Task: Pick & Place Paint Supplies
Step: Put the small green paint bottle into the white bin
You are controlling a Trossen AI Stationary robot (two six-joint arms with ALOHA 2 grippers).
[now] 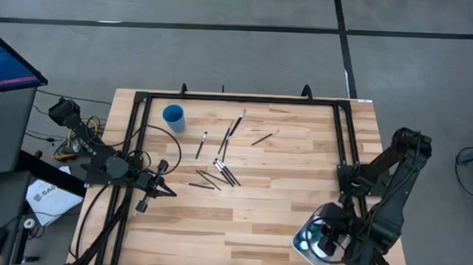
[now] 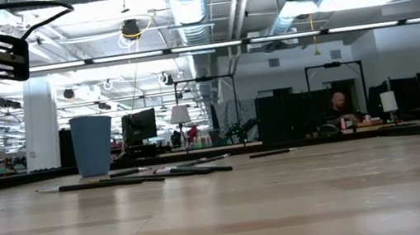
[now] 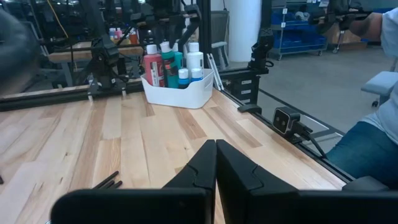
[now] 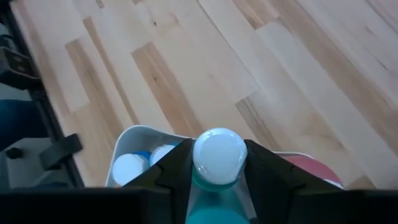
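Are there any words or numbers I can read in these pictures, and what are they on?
No text can be read anywhere.
Paint bottles in the white tray: any labels are too blurred to read.
White paper beside the table: dark print, too small to read.
Blue screen: lines too small to read.

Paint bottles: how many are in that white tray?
5, all standing in the white tray: red bottle, teal bottle, white bottle, and two small blue bottles on the side facing the left arm. Others may be hidden behind them.
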